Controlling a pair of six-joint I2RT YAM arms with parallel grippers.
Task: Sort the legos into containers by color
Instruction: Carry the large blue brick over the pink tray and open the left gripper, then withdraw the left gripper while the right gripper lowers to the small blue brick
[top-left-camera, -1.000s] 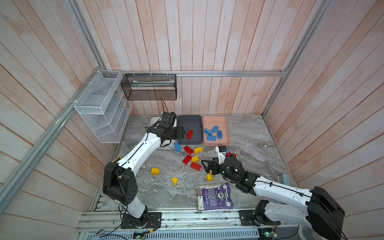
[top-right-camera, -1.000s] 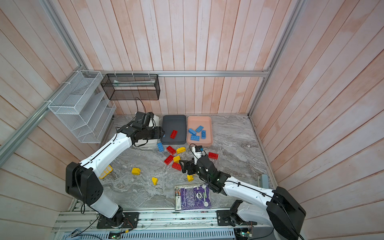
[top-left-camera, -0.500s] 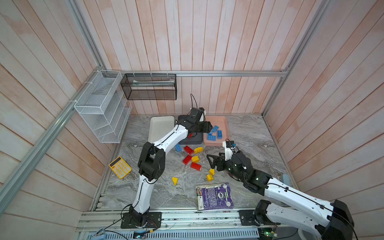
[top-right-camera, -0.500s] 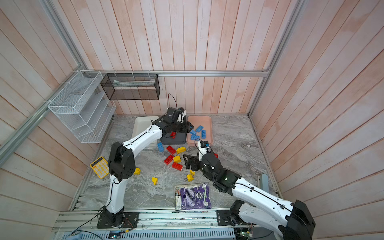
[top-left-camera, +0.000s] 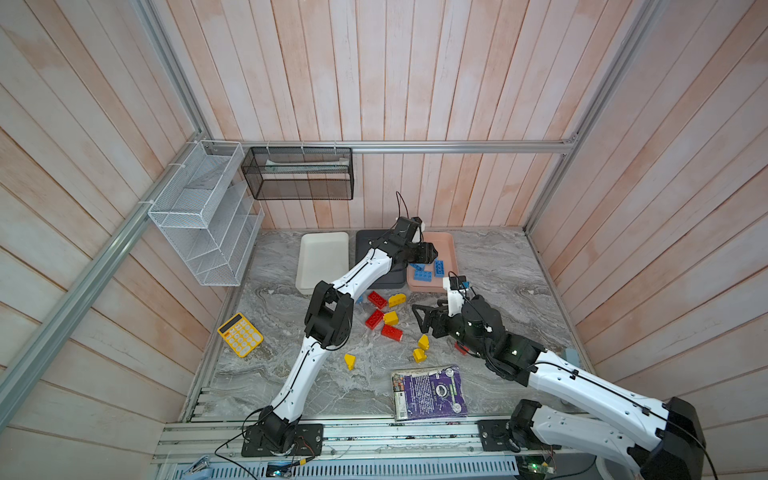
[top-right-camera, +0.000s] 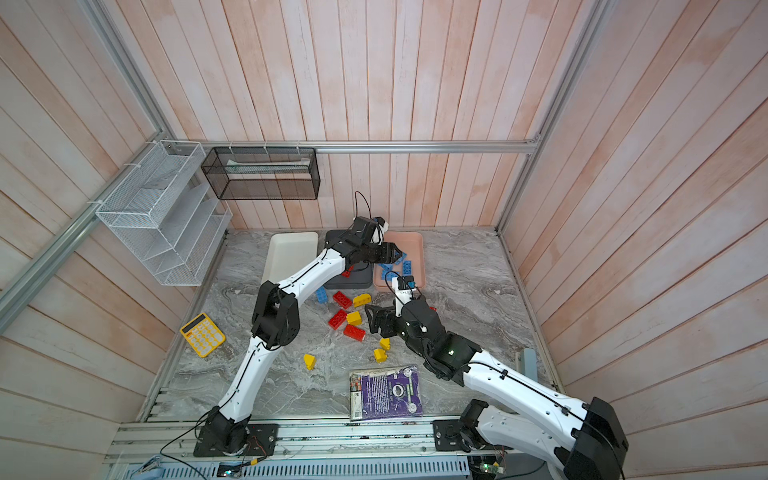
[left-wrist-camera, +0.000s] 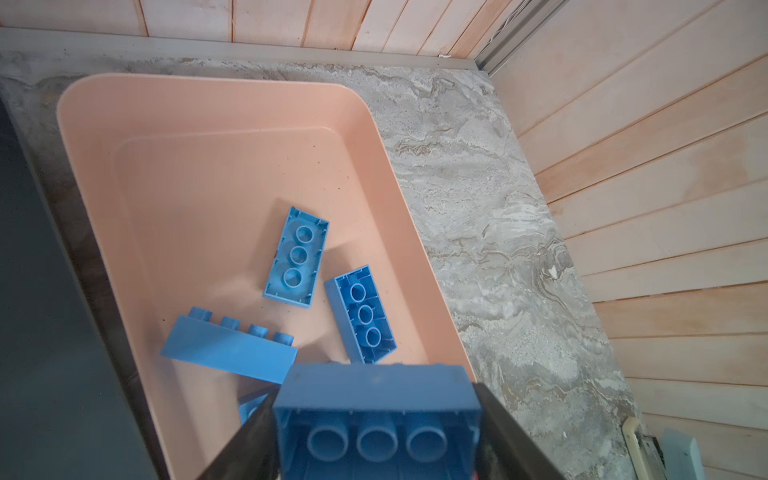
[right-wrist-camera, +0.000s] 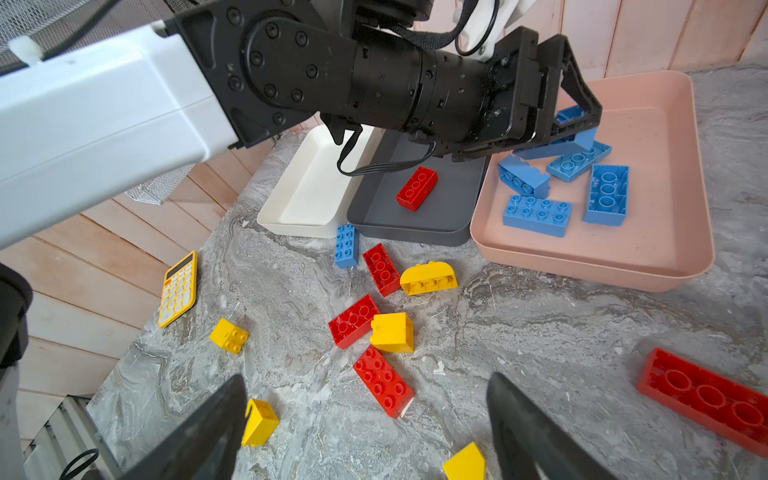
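The left gripper (top-left-camera: 430, 252) is clamped on a blue lego (left-wrist-camera: 374, 399) over the far salmon pink tray (left-wrist-camera: 208, 187), beside other blue legos (right-wrist-camera: 536, 216), matching colour; the right gripper (right-wrist-camera: 366, 399), jaws wide apart and empty, hovers above a loose red lego (right-wrist-camera: 383, 381), probably choosing a pick.

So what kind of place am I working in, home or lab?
Probably a purpose-built robot test cell, not a home: wood-plank walls framed by aluminium rails box in a marble-look tabletop, with a slotted mounting rail along its front edge.

You're in a robot lab cell: plank walls (top-left-camera: 415, 83), aluminium framing (top-left-camera: 415, 146), two arms (top-left-camera: 303, 370) bolted to a rail (top-left-camera: 395, 436) by the counter (top-left-camera: 498, 270).
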